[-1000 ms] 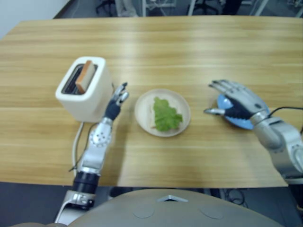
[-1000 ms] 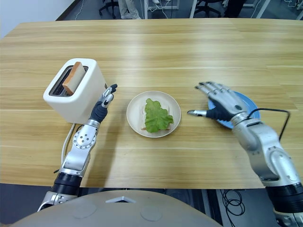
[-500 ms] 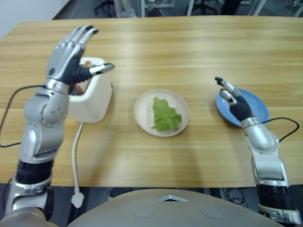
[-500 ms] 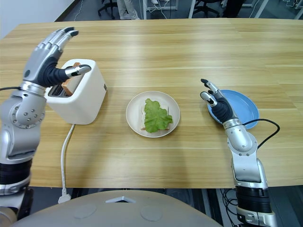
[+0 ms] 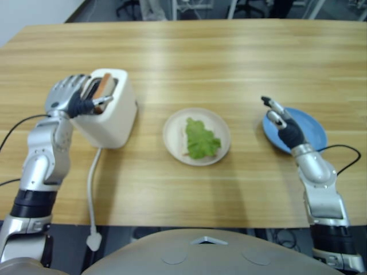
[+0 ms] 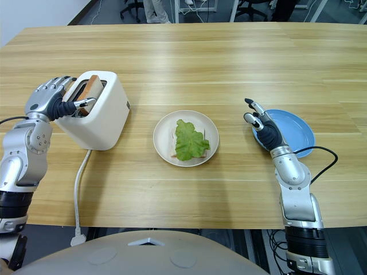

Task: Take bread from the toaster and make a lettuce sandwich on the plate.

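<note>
While boxy toaster (image 6: 106,117) holds bread (image 6: 90,93) | ruffled lettuce (image 6: 188,140) tops round plate (image 6: 157,137)

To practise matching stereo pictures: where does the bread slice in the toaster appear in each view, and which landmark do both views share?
Left eye view: bread slice upper left, standing in the toaster, beside the left hand.
Right eye view: the slice sits slightly further left.
Shared landmark: the white plate with lettuce, at centre.

Left hand (image 6: 50,98) palm down, fingers (image 6: 57,82) spread, right hand (image 6: 262,128) edge-on, fingers extended
</note>
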Motion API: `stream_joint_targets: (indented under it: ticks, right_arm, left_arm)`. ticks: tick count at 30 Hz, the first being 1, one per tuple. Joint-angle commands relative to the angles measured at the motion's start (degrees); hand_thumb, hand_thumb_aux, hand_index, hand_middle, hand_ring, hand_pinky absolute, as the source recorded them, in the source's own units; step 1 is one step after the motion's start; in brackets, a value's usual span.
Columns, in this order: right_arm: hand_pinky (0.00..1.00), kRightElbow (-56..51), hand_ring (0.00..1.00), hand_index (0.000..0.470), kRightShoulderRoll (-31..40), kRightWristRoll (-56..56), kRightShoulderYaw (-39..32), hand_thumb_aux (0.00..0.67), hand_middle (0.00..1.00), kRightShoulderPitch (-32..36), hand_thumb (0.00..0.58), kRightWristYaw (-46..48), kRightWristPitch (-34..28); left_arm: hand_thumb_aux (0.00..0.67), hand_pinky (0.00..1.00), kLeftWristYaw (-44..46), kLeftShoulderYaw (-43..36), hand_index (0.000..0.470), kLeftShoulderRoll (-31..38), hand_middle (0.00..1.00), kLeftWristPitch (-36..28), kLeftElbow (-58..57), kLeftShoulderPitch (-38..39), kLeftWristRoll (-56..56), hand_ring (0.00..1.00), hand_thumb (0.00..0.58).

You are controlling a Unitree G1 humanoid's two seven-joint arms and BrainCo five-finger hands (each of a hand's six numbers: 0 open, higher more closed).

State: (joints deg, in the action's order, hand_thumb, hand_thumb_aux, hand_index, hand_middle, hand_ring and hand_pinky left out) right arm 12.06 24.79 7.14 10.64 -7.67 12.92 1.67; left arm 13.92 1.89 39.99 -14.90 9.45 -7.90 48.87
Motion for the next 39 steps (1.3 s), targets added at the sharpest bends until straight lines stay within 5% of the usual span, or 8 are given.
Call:
stream_joint_targets:
  ticks: [1,8,9,10,11,12,27,39]
  right_arm:
    - [0.00,-0.5,0.00,0.000,-0.1,0.2,0.0,0.000,0.00,-0.4,0.000,-0.3,0.1]
    - [0.00,-0.8,0.00,0.000,0.2,0.2,0.1,0.000,0.00,-0.4,0.000,-0.5,0.1]
    - [0.00,-0.8,0.00,0.000,0.2,0.3,0.1,0.000,0.00,-0.4,0.000,-0.6,0.2]
    - [0.00,-0.9,0.00,0.000,0.3,0.3,0.2,0.000,0.00,-0.4,0.000,-0.6,0.2]
    - [0.00,-1.0,0.00,0.000,0.3,0.3,0.2,0.000,0.00,-0.5,0.000,-0.6,0.3]
    - [0.00,-1.1,0.00,0.000,0.3,0.3,0.3,0.000,0.00,-0.5,0.000,-0.6,0.3]
    - [0.00,-3.0,0.00,0.000,0.8,1.1,0.4,0.000,0.00,-0.2,0.000,-1.5,1.3]
    - [0.00,-5.3,0.00,0.000,0.1,1.7,-0.3,0.000,0.00,-0.3,0.000,-2.3,2.6]
  left_arm:
    - [0.000,0.00,1.3,-1.9,0.000,-0.1,0.00,-0.8,-2.3,-0.4,0.1,0.00,0.000]
    - [0.005,0.00,1.2,-3.3,0.004,0.3,0.00,-1.5,-5.0,-0.2,0.2,0.00,0.009]
    - [0.265,0.00,1.2,-3.3,0.182,0.3,0.00,-1.5,-5.2,-0.3,-0.1,0.00,0.368]
    - [0.405,0.16,1.1,-3.2,0.278,0.3,0.16,-1.5,-5.5,-0.3,-0.4,0.16,0.489]
    - [0.405,0.16,1.0,-3.2,0.278,0.2,0.16,-1.4,-5.7,-0.3,-0.5,0.16,0.489]
    - [0.670,1.00,0.6,-3.0,0.460,0.1,1.00,-0.9,-5.8,-0.4,-1.0,1.00,0.580]
    - [0.670,1.00,-13.3,-0.5,0.460,-3.0,1.00,10.7,3.5,-1.2,-5.9,1.00,0.580]
    - [0.670,1.00,-19.7,14.4,0.460,-9.2,1.00,18.3,20.9,-2.9,-20.4,1.00,0.580]
